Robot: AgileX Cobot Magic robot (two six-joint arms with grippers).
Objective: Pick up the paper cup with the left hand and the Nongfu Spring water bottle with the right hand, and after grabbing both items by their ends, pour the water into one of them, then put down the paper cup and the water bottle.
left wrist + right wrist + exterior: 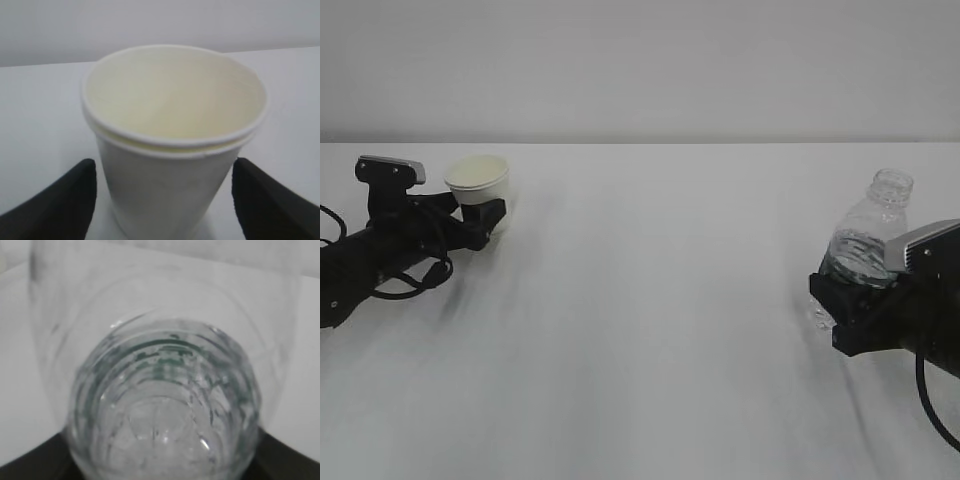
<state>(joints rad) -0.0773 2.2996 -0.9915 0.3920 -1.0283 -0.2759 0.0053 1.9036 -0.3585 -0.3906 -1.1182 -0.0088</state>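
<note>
On the right, the water bottle point(868, 243) was seen held between the fingers of the right hand point(840, 300), gripped at its lower part, with the open neck pointing up above the fingers. Some water point(165, 425) was visible inside the ribbed body. Farther away, on the left, the paper cup point(480, 180) was found between the two black fingers point(55, 200) of the left hand point(480, 215). The fingers were spread wide, and small gaps were seen between them and the cup walls. The white table point(650, 350) lay under both.
</note>
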